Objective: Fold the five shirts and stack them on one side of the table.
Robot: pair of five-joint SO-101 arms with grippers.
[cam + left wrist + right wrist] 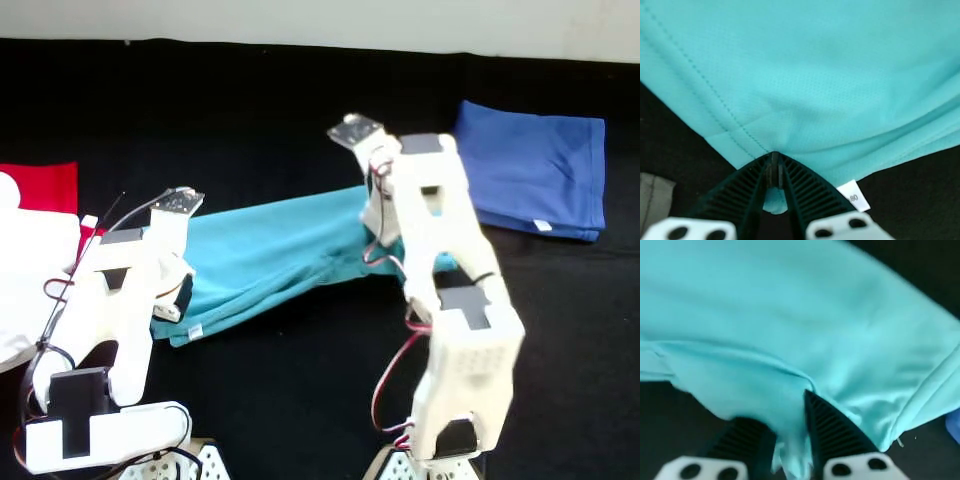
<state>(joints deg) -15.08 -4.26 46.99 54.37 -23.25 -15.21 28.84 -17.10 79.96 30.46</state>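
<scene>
A teal shirt lies stretched in a long band across the middle of the black table, between the two arms. My left gripper is shut on the shirt's hemmed edge, close to a white tag. The left arm stands over the shirt's left end. My right gripper is opening around a bunched fold of teal cloth at the other end, under the right arm. A folded blue shirt lies flat at the back right.
A red shirt and a white shirt lie at the left edge of the table. A strip of blue cloth shows beside the teal fabric. Bare black tabletop stretches along the back and between the two arm bases.
</scene>
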